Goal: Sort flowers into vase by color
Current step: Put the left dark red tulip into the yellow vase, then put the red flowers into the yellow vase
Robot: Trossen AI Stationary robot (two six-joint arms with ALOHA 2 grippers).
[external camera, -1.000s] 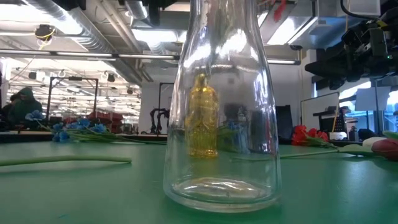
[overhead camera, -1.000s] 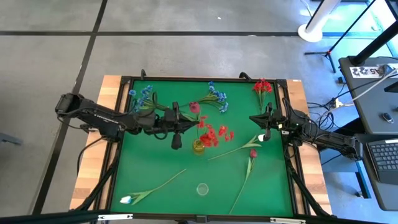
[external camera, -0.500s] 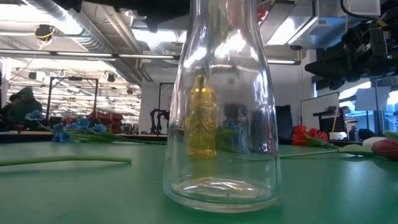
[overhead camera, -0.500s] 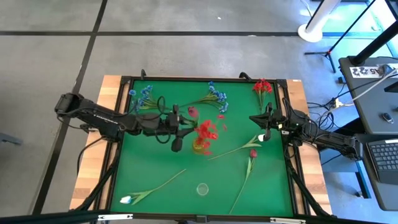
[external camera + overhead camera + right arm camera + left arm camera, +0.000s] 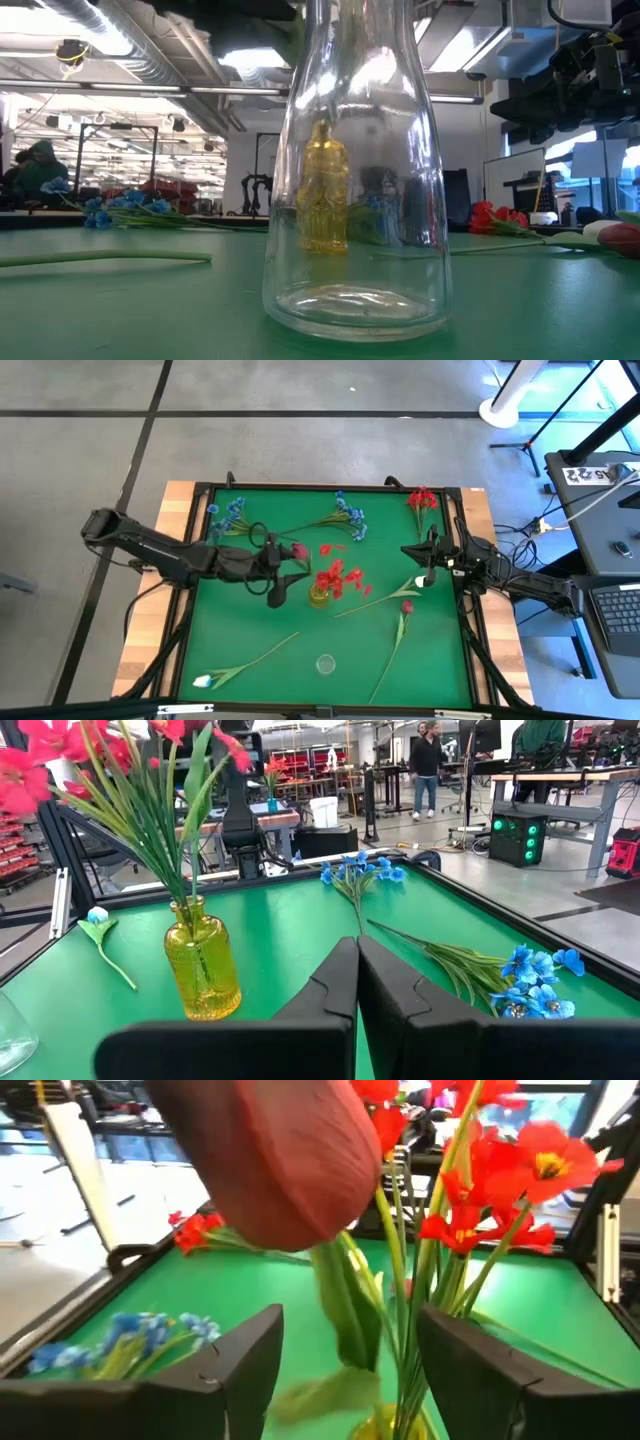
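Note:
A yellow vase (image 5: 319,596) stands mid-table and holds a spray of red flowers (image 5: 338,575) and a pink tulip bud (image 5: 298,550). My left gripper (image 5: 292,566) is just left of that vase and open. In its wrist view its fingers (image 5: 244,1370) stand on either side of the stems (image 5: 345,1305) without touching them, the bud (image 5: 280,1160) close above. My right gripper (image 5: 426,567) waits shut near the right edge. A clear glass vase (image 5: 325,663) stands near the front edge.
Lying on the green mat: two blue sprays (image 5: 230,515) (image 5: 346,518) at the far side, a red spray (image 5: 422,500) far right, a white bud (image 5: 416,582) and a pink bud (image 5: 407,606) right of centre, another white bud (image 5: 204,681) near left.
My left gripper has opened and let go of the flower stems, and has drawn back a little toward the table's left edge. The red spray and the pink bud have swung about and now stand in the yellow vase, the bud leaning toward my left gripper.

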